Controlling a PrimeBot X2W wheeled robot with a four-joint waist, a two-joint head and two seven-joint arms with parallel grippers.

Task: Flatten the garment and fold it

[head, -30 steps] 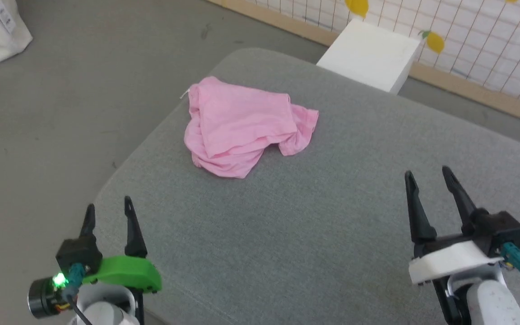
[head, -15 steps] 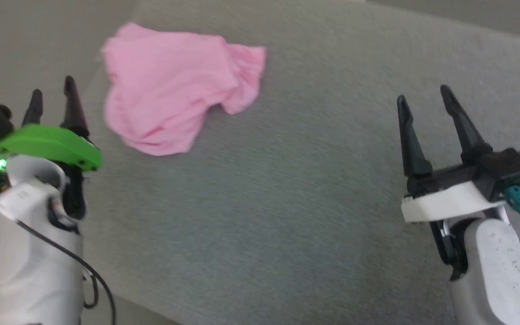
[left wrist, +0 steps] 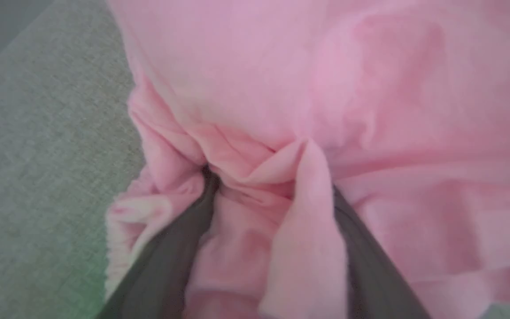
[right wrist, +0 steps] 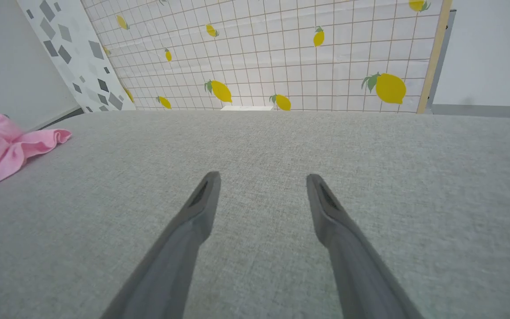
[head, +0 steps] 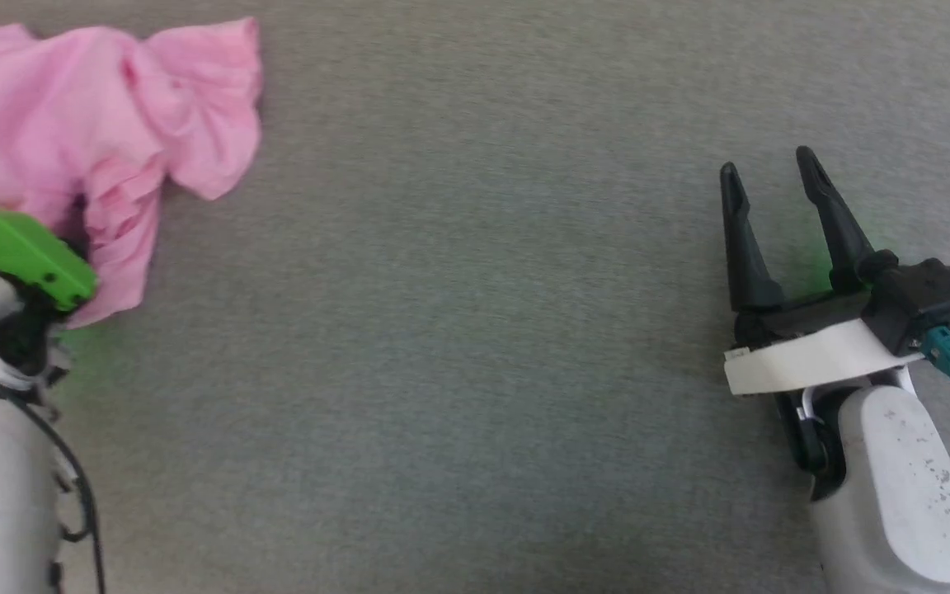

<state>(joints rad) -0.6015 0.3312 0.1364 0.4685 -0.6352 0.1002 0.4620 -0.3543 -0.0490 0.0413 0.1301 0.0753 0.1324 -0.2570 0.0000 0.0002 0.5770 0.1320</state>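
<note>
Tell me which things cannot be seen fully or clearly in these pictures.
1. Garment: head view, cut off by the left edge; the green mount covers its near part.
2. Left gripper: left wrist view, the tips are buried under pink folds, and the picture is blurred.
3. Garment: right wrist view, cut off by the left edge.

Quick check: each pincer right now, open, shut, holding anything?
Left pincer: open, sunk in the pink garment, cloth bunched in its gap, not clamped.
Right pincer: open, holding nothing, over the grey surface.
</note>
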